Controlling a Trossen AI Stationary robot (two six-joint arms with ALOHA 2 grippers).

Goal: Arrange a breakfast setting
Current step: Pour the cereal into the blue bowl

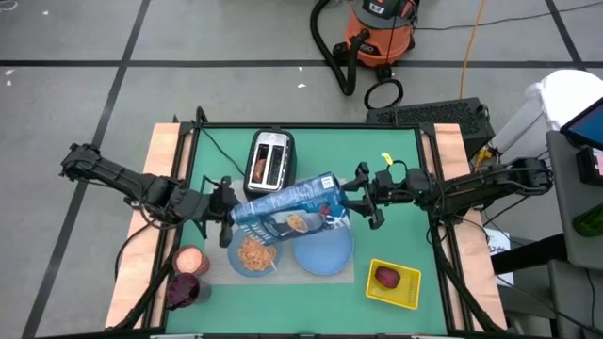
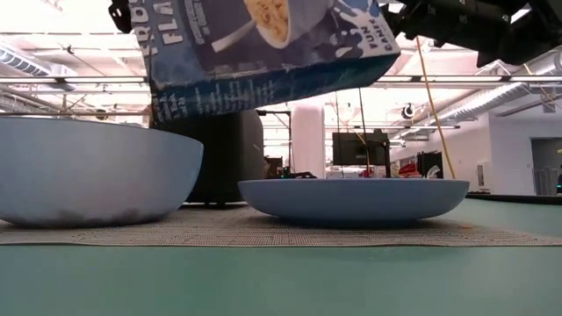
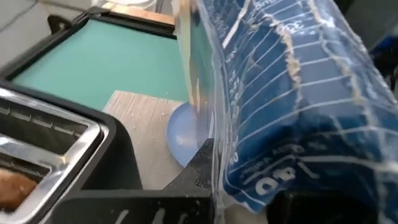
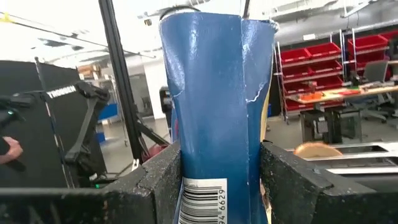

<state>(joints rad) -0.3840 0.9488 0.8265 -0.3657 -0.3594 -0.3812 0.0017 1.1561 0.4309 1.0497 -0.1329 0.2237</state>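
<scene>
The blue cereal box [image 1: 287, 202] hangs tipped on its side over the light-blue bowl [image 1: 252, 256], which holds cereal. My left gripper [image 1: 229, 215] is shut at the box's lower, left end. My right gripper [image 1: 361, 196] is shut on its higher, right end. The bowl and the light-blue plate [image 1: 325, 252] rest on the grey mat [image 1: 350, 273]. In the low view the box [image 2: 263, 44] hangs above the bowl [image 2: 88, 171] and the plate [image 2: 351, 197]. The dark red fruit [image 1: 387, 277] lies in the yellow tray [image 1: 407, 294]. My left gripper is shut at the box's left end, where clear crumb-dusted liner [image 3: 273, 93] covers the blue card. One dark finger [image 3: 199, 168] lies against it; the box hides the place of contact. That end hangs lower, over the bowl. My right gripper pinches the box's narrow blue side with the barcode [image 4: 205, 199] between its two fingers [image 4: 158, 180], one on each broad face. It comes from the table's right, about level. The box is lifted clear of the table.
The black-and-silver toaster [image 1: 270, 160] stands behind the box, with a browned piece [image 3: 12, 186] in one slot. A pink cup [image 1: 188, 259] and a dark red cup [image 1: 184, 290] stand at the near left. Green table shows at the near edge.
</scene>
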